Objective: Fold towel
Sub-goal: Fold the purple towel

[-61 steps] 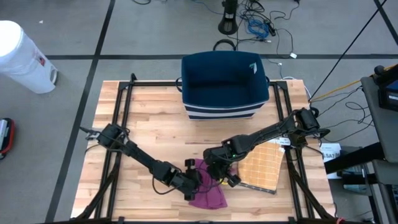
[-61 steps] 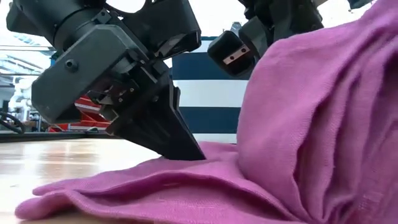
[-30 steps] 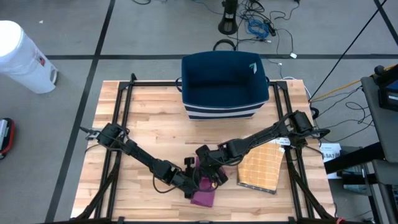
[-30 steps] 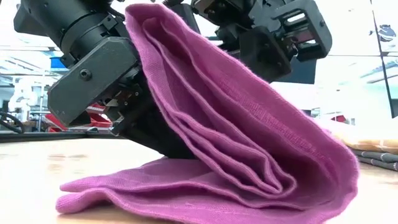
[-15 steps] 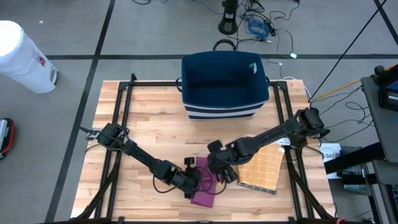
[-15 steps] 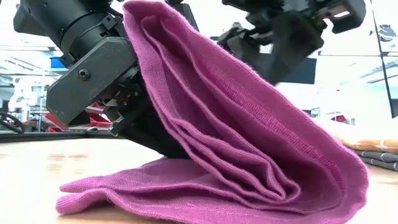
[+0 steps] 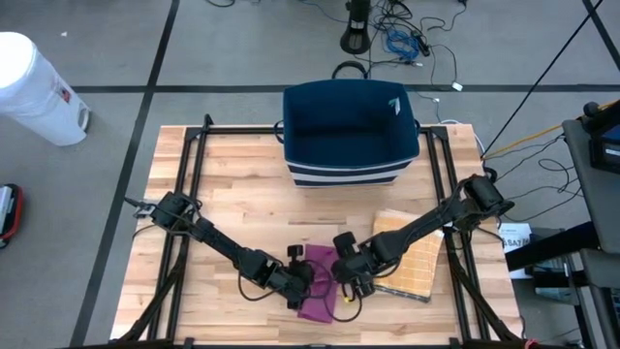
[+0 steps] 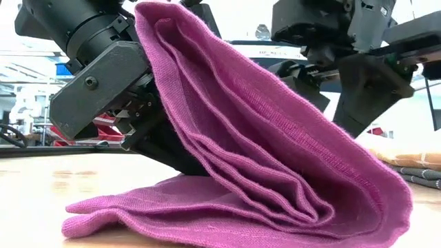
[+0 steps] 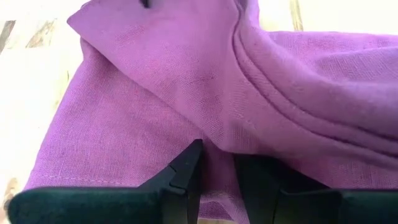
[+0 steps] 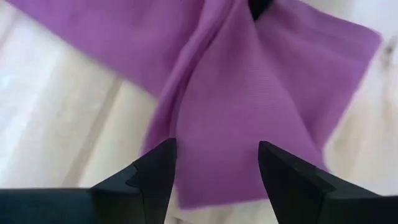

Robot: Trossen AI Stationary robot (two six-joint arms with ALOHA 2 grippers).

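The magenta towel (image 7: 320,294) lies near the table's front edge, folded over on itself. Its lower layer (image 8: 207,213) is flat on the wood, and the doubled flap (image 8: 262,138) rises slanting and leans against my left gripper (image 7: 302,281). That gripper comes from the left and is part open on the cloth. My right gripper (image 7: 346,281) hovers open at the towel's right side. Its fingers (image 10: 155,174) stand apart above the cloth, and I see no touch. My left gripper rests part open with the towel between its two fingers (image 9: 186,177), at a spot on the cloth's left part (image 9: 217,146) where the flap meets the flat layer. It slants down from the table's left. One layer or several, I cannot tell. The lower layer stays on the table.
A dark blue striped basket (image 7: 351,131) stands at the far middle. A stack of folded tan checked cloth (image 7: 407,260) lies just right of the towel. Black frame rails (image 7: 189,194) run along both sides. A white bin (image 7: 34,87) stands off the table at far left.
My right gripper has sunk a little over the towel's right side, opening and rolling its wrist. The flap has stayed up, leaning on my left gripper.
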